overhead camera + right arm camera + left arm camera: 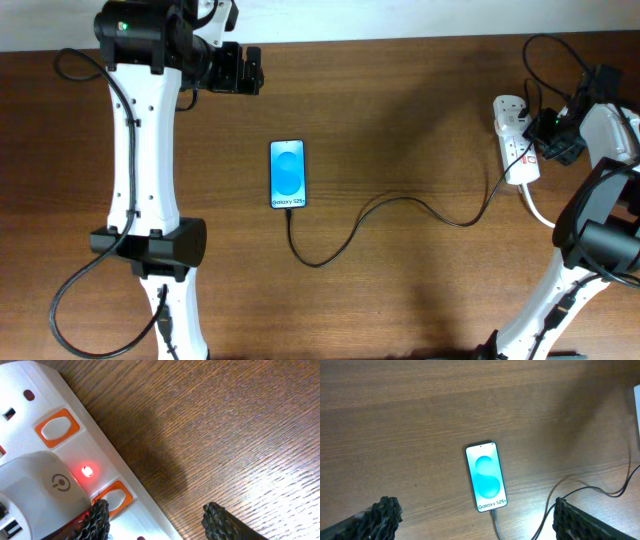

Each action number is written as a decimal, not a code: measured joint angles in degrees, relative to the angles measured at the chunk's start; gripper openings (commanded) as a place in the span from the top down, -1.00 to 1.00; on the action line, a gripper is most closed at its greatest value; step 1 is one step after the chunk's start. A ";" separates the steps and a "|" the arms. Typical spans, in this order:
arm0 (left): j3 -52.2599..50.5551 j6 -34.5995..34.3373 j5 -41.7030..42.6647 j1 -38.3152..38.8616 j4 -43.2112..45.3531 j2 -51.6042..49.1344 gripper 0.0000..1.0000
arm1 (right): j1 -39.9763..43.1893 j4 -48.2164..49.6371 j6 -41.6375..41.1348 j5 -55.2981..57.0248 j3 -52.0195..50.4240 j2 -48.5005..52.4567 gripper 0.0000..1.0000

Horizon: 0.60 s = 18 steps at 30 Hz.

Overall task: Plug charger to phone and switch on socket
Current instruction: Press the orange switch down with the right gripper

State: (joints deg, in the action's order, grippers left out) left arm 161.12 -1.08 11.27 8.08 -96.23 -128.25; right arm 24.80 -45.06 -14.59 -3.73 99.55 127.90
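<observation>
The phone (pixel 287 174) lies flat mid-table, its blue screen lit with a white text strip at the near end; it also shows in the left wrist view (pixel 486 477). The thin black charger cable (pixel 400 203) runs from the phone's near end, where its tip (pixel 494 514) sits in the port, across to the socket (pixel 515 140) at the right. In the right wrist view the socket (pixel 55 430) shows orange switches, a lit red lamp (pixel 87 471) and a white adapter (pixel 45 490). My right gripper (pixel 156 522) is open, one finger over the socket's edge. My left gripper (pixel 475 520) is open, high above the phone.
The socket's thick white cord (pixel 537 212) trails toward the right arm's base. The left arm's body (pixel 145 150) stretches along the table's left side. Robot cables loop at the lower left (pixel 75 300) and behind the socket (pixel 545 50).
</observation>
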 measured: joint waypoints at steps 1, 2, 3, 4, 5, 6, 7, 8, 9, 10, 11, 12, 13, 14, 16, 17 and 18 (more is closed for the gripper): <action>0.00 0.02 0.00 0.00 0.00 0.00 -0.99 | -0.02 -0.15 -0.02 -0.02 0.00 0.00 -0.27; 0.00 0.02 0.00 0.00 0.00 0.02 -0.99 | 0.00 -0.15 0.00 -0.02 0.00 0.00 -0.28; 0.00 0.02 0.00 0.00 0.00 0.02 -0.98 | 0.00 -0.24 -0.02 -0.02 0.07 0.00 -0.29; 0.00 0.02 0.00 0.00 0.00 0.02 -0.99 | 0.00 -0.83 -0.02 -0.15 0.33 0.00 -0.29; 0.00 0.00 0.00 0.00 0.00 0.00 -0.99 | 0.07 -1.60 -0.02 -0.50 0.57 0.00 -0.29; 0.00 0.02 0.00 0.00 0.00 0.00 -0.99 | 0.26 -3.13 0.00 -2.12 0.87 0.00 -0.29; 0.00 0.02 0.00 0.00 0.00 0.02 -0.98 | 0.61 -4.68 0.07 -3.13 1.16 0.00 -0.29; 0.00 0.02 0.02 0.00 0.00 0.00 -0.99 | 1.36 -6.45 0.11 -3.63 1.95 0.00 -0.29; 0.00 0.02 0.00 0.00 -0.02 0.00 -0.99 | 2.45 -9.09 0.20 -3.93 3.56 0.00 -0.29; 0.00 0.02 0.00 0.00 -0.07 0.02 -0.99 | 4.04 -11.67 0.20 -4.13 5.86 -0.04 -0.29; 0.00 0.02 -0.04 0.00 0.02 0.00 -0.98 | 6.03 -13.62 0.24 -4.20 8.63 -0.83 -0.29; 0.00 0.00 -0.15 0.00 0.00 0.00 -0.98 | 7.87 -17.51 0.42 -4.15 11.82 -2.40 -0.29; 0.00 0.02 -0.17 0.00 0.00 0.00 -0.99 | 8.66 -19.23 1.14 -4.09 14.43 -5.07 -0.29; 0.00 0.00 -0.17 0.00 0.00 0.00 -0.99 | 8.52 -21.99 1.84 -4.17 16.94 -7.08 -0.30; 0.00 0.02 -0.17 0.00 0.04 0.02 -0.99 | 7.50 -26.16 4.04 -5.01 21.05 -11.87 -0.31; 0.00 0.02 -0.20 0.00 0.00 0.02 -0.99 | 6.64 -27.32 5.62 -6.49 22.36 -15.30 -0.32; 0.00 0.00 -0.17 0.00 0.00 0.00 -0.99 | 5.95 -28.33 6.93 -8.04 22.51 -18.12 -0.34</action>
State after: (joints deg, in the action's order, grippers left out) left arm 161.12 -1.08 11.09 8.08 -96.23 -128.25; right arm 30.74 -73.38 -7.66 -11.77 122.06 109.78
